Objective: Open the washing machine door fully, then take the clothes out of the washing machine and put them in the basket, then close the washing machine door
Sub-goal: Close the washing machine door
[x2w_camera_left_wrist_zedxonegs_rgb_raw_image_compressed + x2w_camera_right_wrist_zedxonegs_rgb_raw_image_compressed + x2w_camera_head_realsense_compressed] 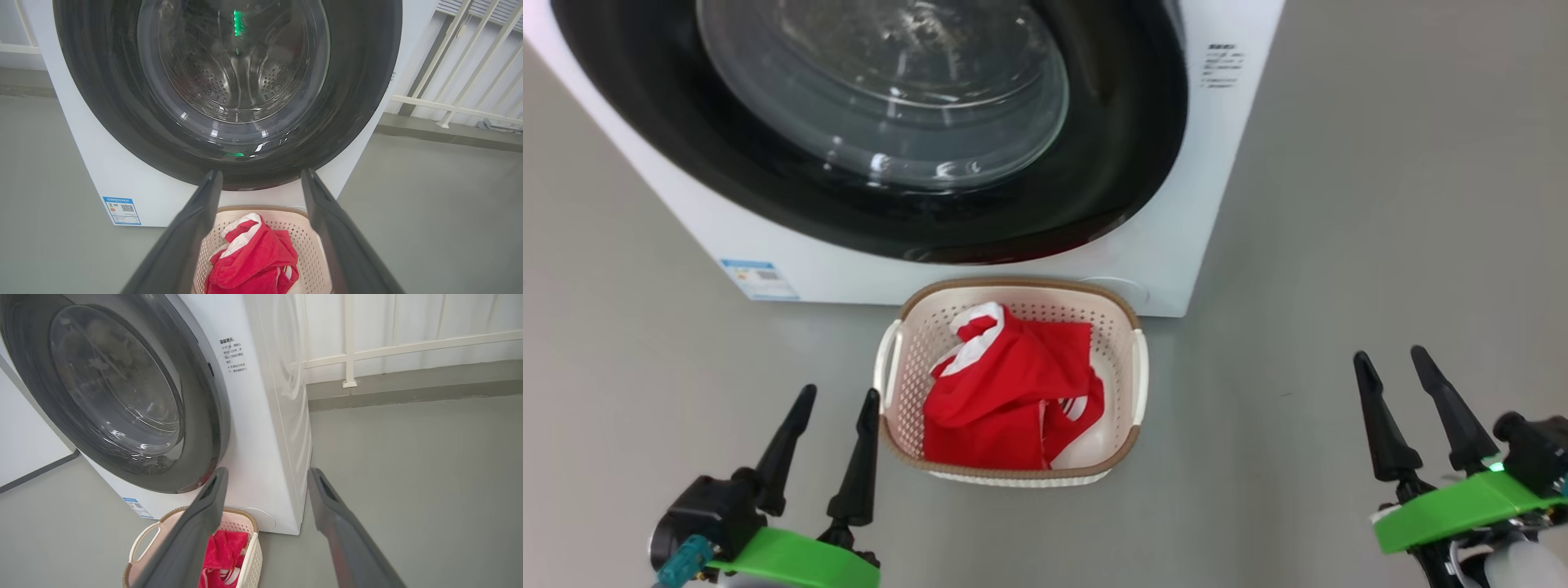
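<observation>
The left hand (pixel 841 390) sat at the lower left of the head view, fingers pointing up, close beside the basket's left handle, spread apart and holding nothing. The right hand (pixel 1389 353) sat at the lower right, well apart from the basket, its fingers also parted and empty. The basket (pixel 1013 284) stood on the floor (pixel 1380 204) at lower centre, just in front of the washer (pixel 1176 269), with the red clothes (pixel 1005 392) heaped inside. The door (pixel 1119 163) lay shut against the washer across the top of the frame.
</observation>
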### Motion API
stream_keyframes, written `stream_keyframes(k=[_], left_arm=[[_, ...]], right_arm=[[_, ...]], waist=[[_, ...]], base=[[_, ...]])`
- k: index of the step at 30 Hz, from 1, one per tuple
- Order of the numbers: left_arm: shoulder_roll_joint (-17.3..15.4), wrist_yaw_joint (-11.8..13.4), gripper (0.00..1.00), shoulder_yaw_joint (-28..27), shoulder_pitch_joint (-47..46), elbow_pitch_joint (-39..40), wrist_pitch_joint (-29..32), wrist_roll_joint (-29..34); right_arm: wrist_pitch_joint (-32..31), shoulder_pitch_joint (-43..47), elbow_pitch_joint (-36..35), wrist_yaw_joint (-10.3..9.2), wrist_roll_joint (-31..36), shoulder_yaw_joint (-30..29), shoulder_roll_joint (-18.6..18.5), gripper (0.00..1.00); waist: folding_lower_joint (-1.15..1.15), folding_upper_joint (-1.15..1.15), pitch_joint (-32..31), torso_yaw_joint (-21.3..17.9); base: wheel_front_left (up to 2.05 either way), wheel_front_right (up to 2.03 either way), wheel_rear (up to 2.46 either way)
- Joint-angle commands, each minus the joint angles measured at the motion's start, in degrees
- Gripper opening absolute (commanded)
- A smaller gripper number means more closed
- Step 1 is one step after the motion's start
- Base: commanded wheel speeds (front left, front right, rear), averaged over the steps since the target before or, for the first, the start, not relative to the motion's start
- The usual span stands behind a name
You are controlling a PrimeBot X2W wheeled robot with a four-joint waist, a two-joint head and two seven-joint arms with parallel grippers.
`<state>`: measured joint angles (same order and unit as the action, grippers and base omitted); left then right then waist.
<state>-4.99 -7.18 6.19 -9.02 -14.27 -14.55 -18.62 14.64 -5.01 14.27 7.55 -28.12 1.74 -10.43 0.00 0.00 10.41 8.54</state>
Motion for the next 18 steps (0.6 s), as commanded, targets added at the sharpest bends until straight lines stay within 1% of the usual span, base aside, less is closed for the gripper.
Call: stream_keyframes(k=[1,9,18], left_arm=[[-1.39,-0.31,1.00,-2.40,0.08,1.55,-0.45,0.46],[-1.82,-0.31,1.00,-4.11,1.92,1.81,-0.45,1.39],[-1.93,-0.31,1.00,-5.46,4.23,2.32,-0.45,1.65]], right_arm=[[0.36,0.66,-1.66,-0.06,0.38,0.51,-0.33,1.00],[0.36,4.60,-2.34,-0.06,0.65,-2.77,0.74,1.00],[0.36,8.42,-2.91,-0.06,1.00,-6.01,2.10,1.00]], waist=[[0.00,0.00,-1.28,-1.42],[0.00,0.00,-2.60,-3.63],[0.00,0.00,-3.68,-4.74]], base=[[0.00,0.00,0.00],[0.00,0.00,0.00],[0.00,0.00,0.00]])
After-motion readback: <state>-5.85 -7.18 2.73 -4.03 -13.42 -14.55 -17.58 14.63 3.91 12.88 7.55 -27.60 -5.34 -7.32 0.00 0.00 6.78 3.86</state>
